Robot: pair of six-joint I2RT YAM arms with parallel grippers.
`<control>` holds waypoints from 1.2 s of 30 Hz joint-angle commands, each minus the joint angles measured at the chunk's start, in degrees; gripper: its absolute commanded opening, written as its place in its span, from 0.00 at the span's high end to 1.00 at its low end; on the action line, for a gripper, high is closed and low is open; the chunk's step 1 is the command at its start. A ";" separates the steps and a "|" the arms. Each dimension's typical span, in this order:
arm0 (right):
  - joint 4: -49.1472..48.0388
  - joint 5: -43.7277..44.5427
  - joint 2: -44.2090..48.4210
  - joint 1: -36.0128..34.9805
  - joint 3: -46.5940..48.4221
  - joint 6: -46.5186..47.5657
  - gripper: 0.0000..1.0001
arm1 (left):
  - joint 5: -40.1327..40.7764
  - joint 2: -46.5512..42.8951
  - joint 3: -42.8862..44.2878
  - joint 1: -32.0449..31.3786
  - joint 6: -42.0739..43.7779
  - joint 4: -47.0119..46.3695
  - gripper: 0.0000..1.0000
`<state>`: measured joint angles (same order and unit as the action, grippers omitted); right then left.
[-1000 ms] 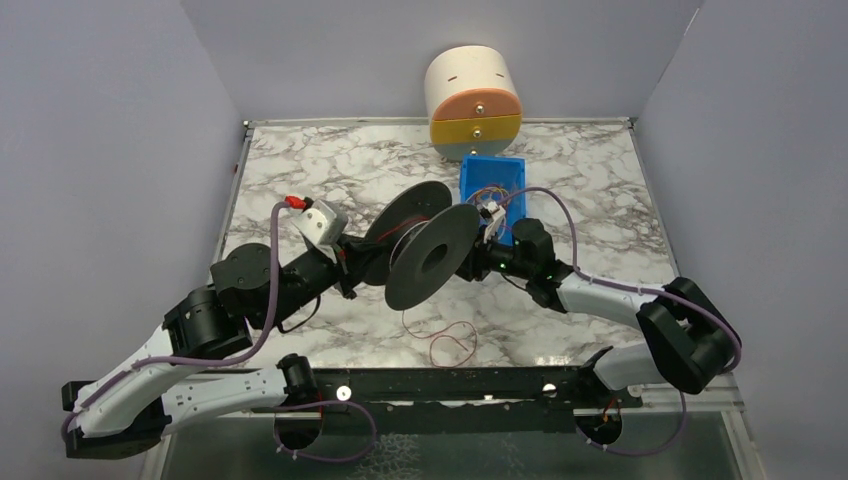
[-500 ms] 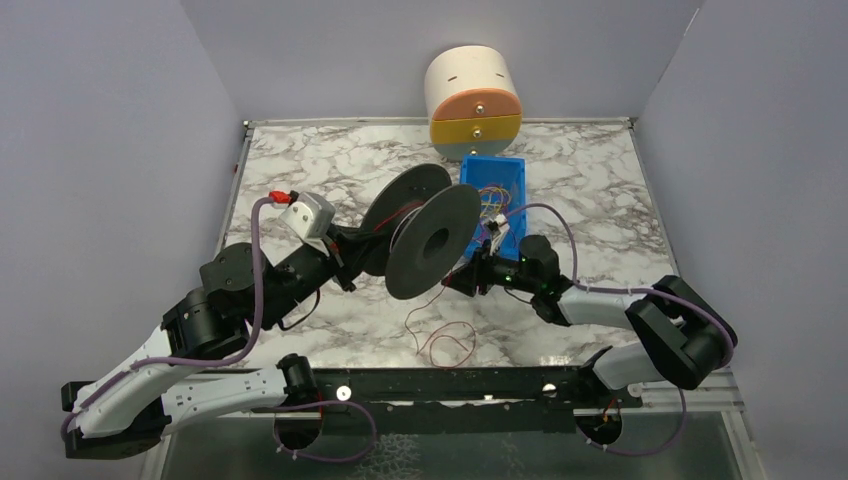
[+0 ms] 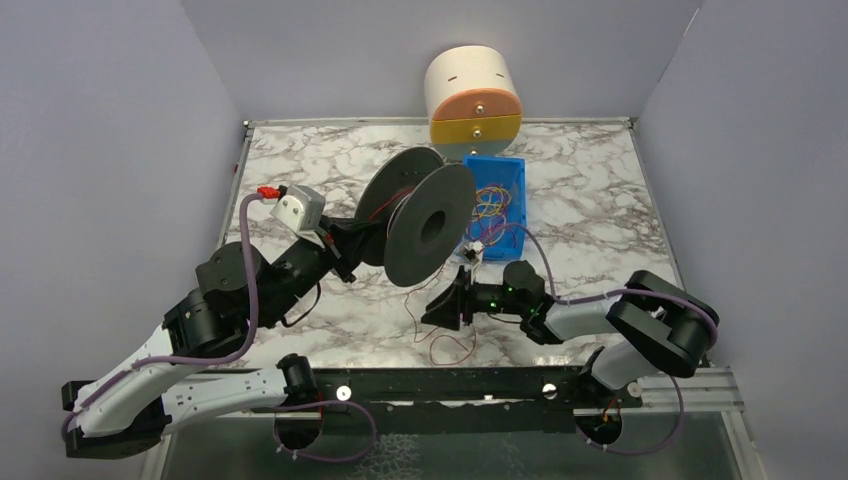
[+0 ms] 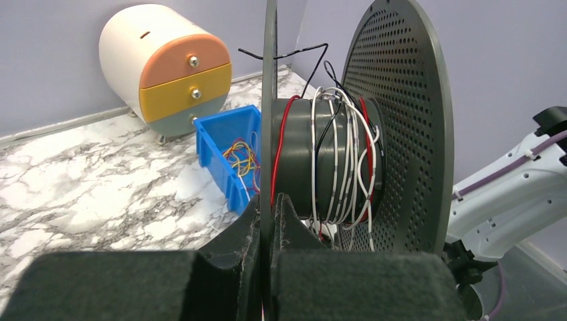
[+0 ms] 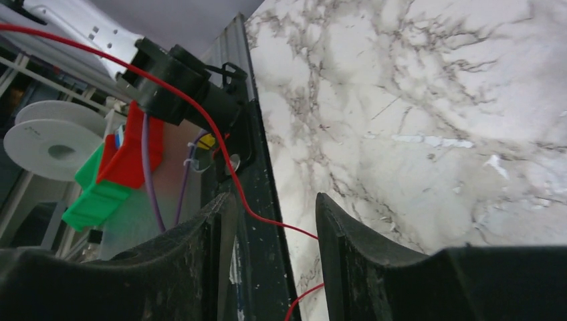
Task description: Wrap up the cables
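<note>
Two padded fingers of the left gripper [image 4: 269, 207] are clamped tight on the thin near flange of the round black plastic spool [image 4: 401, 120]. That flange is seen edge-on, so only a sliver of it shows. The fingers' bases fill the bottom of the left wrist view as a dark blur, and the spool's lower part is cut off there.

The right gripper [image 5: 274, 207] has its jaws partly apart. The thin red wire [image 5: 200, 110] crosses the gap between them loosely, pinched by neither finger. Both ends of the wire leave that view. From above the right gripper [image 3: 440, 308] is only a dark wedge, with its gap not readable.

Part of the red wire is wound on the spool's core beside white and black strands. The rest hangs down and lies in loose loops [image 3: 445, 342] on the white-and-grey marble table [image 3: 330, 160], near its front edge. The hanging stretch is too fine to follow.

The left arm reaches forward and to the right with its elbow bent, holding the spool on edge. The right arm is folded low, its forearm pointing left below the spool.
</note>
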<state>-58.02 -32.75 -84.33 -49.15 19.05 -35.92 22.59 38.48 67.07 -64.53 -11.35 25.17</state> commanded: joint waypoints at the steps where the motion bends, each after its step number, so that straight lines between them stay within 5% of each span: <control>1: -10.82 0.08 -3.90 -3.34 0.64 -0.95 0.47 | 1.99 -0.30 2.67 -0.16 -1.47 -7.42 1.00; 12: -16.70 2.40 -12.13 -8.53 4.22 -1.33 0.47 | 3.30 -1.09 1.00 -0.16 -2.26 -8.61 1.00; 15: -18.28 2.87 -13.54 -9.53 4.14 -2.06 0.59 | 4.48 -1.29 0.56 -0.21 -2.44 -9.36 1.00; 19: -17.51 6.76 -12.76 -12.12 3.27 -1.44 0.88 | 6.86 -1.61 -0.71 -0.17 -3.06 -10.96 1.00; 21: -15.09 9.46 -11.65 -14.24 3.27 -0.78 0.98 | 9.09 -1.62 -1.72 -0.17 -3.56 -12.05 1.00; 36: 24.14 36.96 1.64 -32.08 14.80 10.61 0.99 | 25.45 4.83 -7.96 -0.16 -0.20 -20.04 1.00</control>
<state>-48.84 -6.24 -85.38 -77.95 29.08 -30.02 41.34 42.09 60.42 -64.53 -12.97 13.15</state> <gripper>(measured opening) 0.023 0.037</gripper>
